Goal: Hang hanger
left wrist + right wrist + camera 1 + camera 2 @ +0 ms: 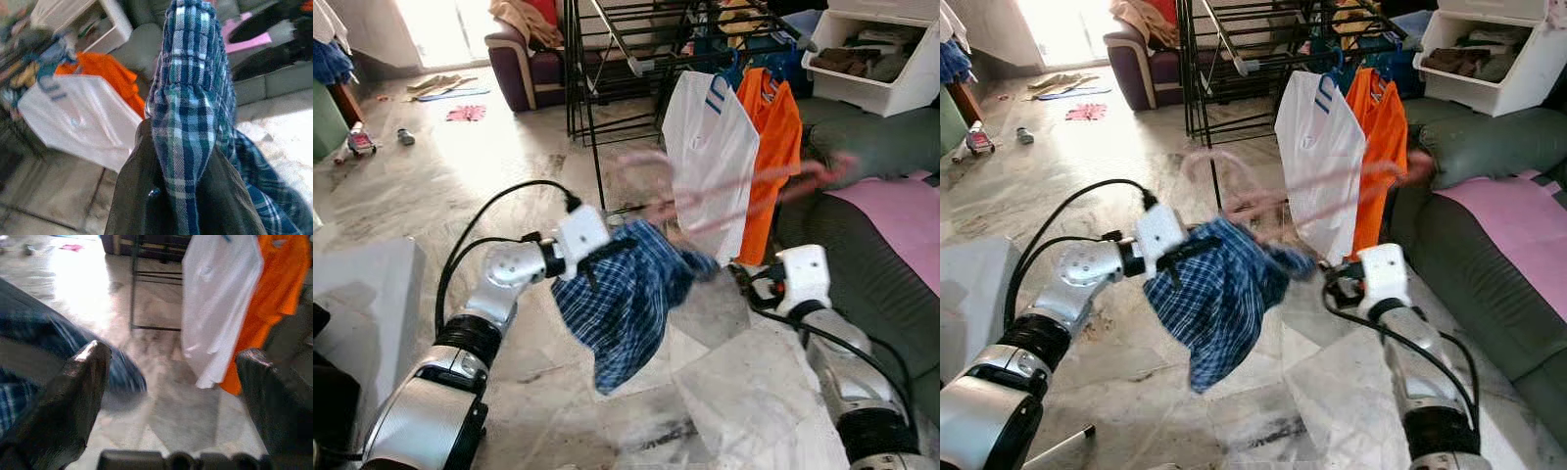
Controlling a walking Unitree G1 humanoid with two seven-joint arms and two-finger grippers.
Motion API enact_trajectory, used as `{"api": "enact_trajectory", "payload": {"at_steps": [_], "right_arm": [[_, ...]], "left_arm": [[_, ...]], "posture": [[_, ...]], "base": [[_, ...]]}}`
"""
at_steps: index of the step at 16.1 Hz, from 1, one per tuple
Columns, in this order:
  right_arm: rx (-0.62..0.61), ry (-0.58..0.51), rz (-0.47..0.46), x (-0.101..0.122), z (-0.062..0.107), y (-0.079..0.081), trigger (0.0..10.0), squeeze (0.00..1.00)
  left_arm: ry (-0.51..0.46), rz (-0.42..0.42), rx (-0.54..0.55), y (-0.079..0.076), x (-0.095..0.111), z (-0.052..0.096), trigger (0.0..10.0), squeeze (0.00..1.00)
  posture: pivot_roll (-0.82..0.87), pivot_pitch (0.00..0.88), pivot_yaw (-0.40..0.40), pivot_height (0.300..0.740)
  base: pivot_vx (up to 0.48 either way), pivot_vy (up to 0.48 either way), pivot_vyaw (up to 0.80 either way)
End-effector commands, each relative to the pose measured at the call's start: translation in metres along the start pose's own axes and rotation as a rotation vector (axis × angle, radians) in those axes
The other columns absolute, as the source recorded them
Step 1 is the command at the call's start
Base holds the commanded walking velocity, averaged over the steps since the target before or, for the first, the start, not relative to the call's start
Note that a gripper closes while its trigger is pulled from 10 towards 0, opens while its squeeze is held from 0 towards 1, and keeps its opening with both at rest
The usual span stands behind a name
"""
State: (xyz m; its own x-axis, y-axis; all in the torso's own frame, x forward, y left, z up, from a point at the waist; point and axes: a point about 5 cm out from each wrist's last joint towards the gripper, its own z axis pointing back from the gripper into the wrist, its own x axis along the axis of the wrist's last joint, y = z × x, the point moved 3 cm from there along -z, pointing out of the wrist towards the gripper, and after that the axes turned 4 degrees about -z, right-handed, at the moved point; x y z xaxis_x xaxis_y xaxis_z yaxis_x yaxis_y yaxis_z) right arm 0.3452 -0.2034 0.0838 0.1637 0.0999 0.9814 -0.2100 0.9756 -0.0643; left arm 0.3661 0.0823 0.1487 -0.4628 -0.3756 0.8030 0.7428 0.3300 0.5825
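At frame centre the left gripper (181, 196) pinches a blue plaid garment (631, 299) on a blurred pink hanger (724, 191) – the right gripper (171, 396), lower right, is spread wide, holding nothing.

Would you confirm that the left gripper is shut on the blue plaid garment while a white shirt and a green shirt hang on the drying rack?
Not quite: beside the white shirt hangs an orange shirt, not green, as the left eye view shows. The left gripper is indeed shut on the blue plaid garment, and both shirts hang on the drying rack.

blue plaid garment (631, 294), white shirt (710, 157), orange shirt (771, 147)
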Motion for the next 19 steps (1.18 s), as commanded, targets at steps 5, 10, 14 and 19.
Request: {"api": "enact_trajectory", "payload": {"at_steps": [5,10,14,19], "right_arm": [[0.180,-0.010,-0.037,0.007,0.003,0.022,10.0,0.12],[0.384,0.076,-0.020,-0.013,0.019,0.049,10.0,0.00],[0.273,0.105,0.045,-0.022,0.012,0.034,10.0,0.00],[0.143,0.142,0.042,-0.031,0.004,0.019,10.0,0.00]], "left_arm": [[-0.062,-0.141,-0.064,0.000,0.018,0.002,0.0,0.00],[-0.116,-0.174,-0.058,0.002,0.032,-0.005,0.0,0.00],[-0.243,-0.184,-0.084,-0.001,0.061,-0.009,0.0,0.00],[-0.395,-0.176,-0.111,-0.010,0.101,-0.011,0.0,0.00]], "posture": [[-0.06,0.007,0.014,0.740],[-0.07,0.009,0.010,0.740],[-0.06,0.011,0.001,0.740],[-0.05,0.011,-0.006,0.740]], "base": [[0.000,0.000,0.00],[0.000,0.000,0.00],[0.000,0.000,0.00],[0.000,0.000,0.00]]}}
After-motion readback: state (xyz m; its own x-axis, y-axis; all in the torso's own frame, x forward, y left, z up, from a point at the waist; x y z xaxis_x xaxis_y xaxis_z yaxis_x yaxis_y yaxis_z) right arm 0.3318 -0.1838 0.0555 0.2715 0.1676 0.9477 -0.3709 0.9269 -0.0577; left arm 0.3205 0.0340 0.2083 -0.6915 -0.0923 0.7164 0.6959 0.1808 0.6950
